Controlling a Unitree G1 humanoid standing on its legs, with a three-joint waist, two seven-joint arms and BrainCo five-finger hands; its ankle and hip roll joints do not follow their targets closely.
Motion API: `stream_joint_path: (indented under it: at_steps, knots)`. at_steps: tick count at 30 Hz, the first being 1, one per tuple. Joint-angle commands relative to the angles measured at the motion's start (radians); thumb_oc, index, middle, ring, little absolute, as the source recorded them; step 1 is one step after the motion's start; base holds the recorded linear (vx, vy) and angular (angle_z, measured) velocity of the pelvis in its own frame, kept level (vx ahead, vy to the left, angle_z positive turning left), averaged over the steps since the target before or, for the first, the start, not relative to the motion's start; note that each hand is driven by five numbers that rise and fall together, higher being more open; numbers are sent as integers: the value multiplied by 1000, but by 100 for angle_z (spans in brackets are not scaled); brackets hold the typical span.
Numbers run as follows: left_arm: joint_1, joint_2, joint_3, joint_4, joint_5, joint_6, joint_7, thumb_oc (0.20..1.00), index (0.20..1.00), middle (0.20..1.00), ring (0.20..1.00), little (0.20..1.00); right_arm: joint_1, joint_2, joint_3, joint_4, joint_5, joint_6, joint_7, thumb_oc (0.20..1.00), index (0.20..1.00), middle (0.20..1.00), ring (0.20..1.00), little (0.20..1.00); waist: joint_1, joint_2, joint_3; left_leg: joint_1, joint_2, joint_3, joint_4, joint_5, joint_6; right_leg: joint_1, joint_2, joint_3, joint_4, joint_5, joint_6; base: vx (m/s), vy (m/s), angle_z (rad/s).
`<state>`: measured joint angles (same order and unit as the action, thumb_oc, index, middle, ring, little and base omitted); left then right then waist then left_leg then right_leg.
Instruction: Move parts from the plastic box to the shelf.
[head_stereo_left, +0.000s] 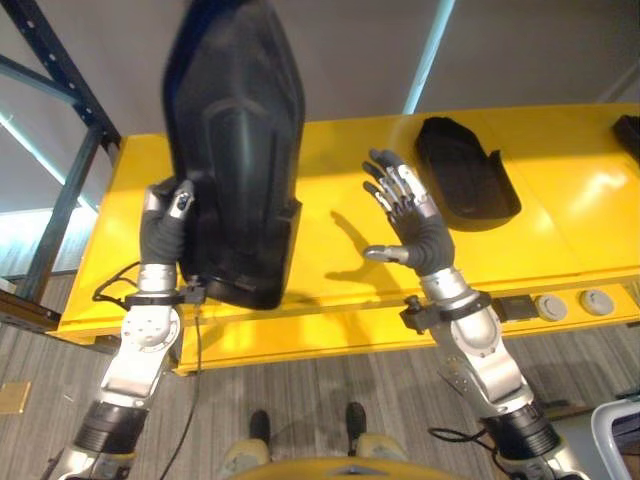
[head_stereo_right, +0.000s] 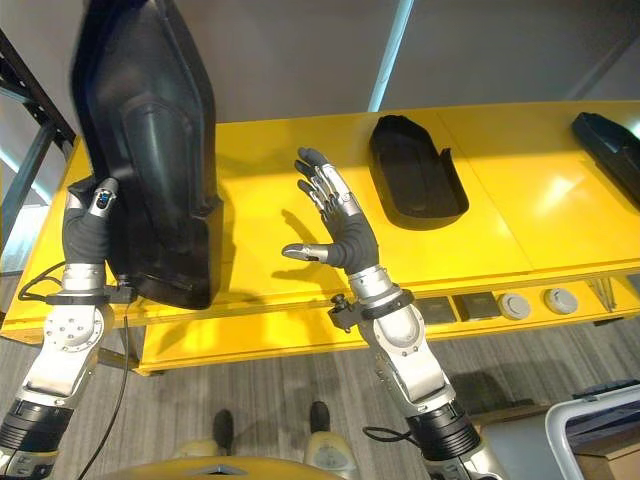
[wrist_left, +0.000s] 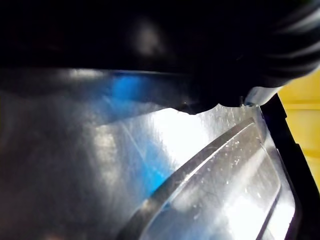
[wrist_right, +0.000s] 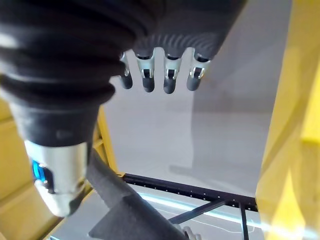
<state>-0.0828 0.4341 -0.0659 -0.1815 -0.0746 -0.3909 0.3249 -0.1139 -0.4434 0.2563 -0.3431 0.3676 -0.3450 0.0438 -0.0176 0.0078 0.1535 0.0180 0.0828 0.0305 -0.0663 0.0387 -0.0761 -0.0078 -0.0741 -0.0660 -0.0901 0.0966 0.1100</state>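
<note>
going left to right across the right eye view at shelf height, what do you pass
left hand → large black part it holds upright → open right hand → black part lying on the yellow shelf → another black part at the right edge

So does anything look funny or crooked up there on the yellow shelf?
Nothing looks broken or spilled. The big black part stands on end, its bottom edge at the yellow shelf, with the left hand on it. The smaller black part lies on the shelf. The right hand is open and holds nothing.
</note>
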Motion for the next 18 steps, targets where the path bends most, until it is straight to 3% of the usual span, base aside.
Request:
stream_joint_path:
  at_steps: [1, 7, 13, 18]
  knots:
    - [-13, 27, 73, -47, 10, -38, 32, 200, 200, 200, 200, 200, 10, 18, -44, -101, 28, -51, 18, 1000, 1000, 1000, 1000, 1000, 1, -34, -43, 34, -55, 3, -11, -123, 50, 24, 9, 2, 6, -117, 7, 141, -71, -5]
    - [-6, 40, 126, 64, 108, 30, 86, 200, 200, 200, 200, 200, 148, -5, -130, -126, 94, -40, 78, 1000, 1000, 1000, 1000, 1000, -41, -40, -38, 50, -29, 23, -21, -119, 37, 24, 19, 12, 3, -120, 1, 66, -43, -4]
    - [-150, 106, 115, 269, 238, 139, 119, 200, 200, 200, 200, 200, 164, -16, -89, -135, 151, -23, 138, 1000, 1000, 1000, 1000, 1000, -73, -31, -22, 32, -18, 33, -21, -112, 28, 2, 25, 16, 3, -117, 2, -12, -11, -10]
    - [-291, 130, 66, 401, 236, 177, 149, 200, 200, 200, 200, 200, 116, -22, -17, -152, 197, -8, 171, 1000, 1000, 1000, 1000, 1000, -89, -27, 5, -2, -14, 38, -21, -98, 23, -35, 27, 20, 3, -109, 3, -50, -2, 0]
